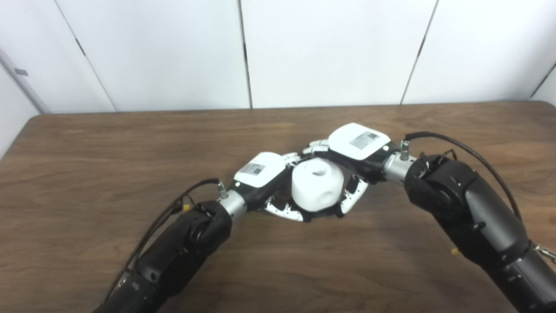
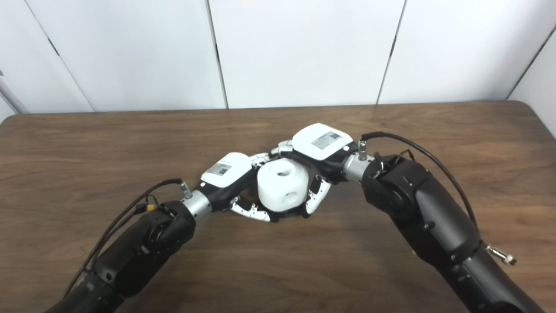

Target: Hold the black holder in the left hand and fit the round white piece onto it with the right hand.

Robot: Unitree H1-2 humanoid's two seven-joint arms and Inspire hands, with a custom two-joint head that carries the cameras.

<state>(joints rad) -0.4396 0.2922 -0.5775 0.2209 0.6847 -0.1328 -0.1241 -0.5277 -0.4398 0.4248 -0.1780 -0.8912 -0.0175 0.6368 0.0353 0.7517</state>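
- Nearest, left hand cupped under and beside the round white piece, fingers curled low, apparently steadying the black holder, of which only a dark sliver peeks out beneath.
- Beyond, right hand gripping the white piece from its right side, seemingly pressing it down to seat it.
- Behind, brown table.

A lab or test room is suggested: a bare wood-grain desk is set against plain white wall panels with dark seams; cabled black robot arms are seen over it.
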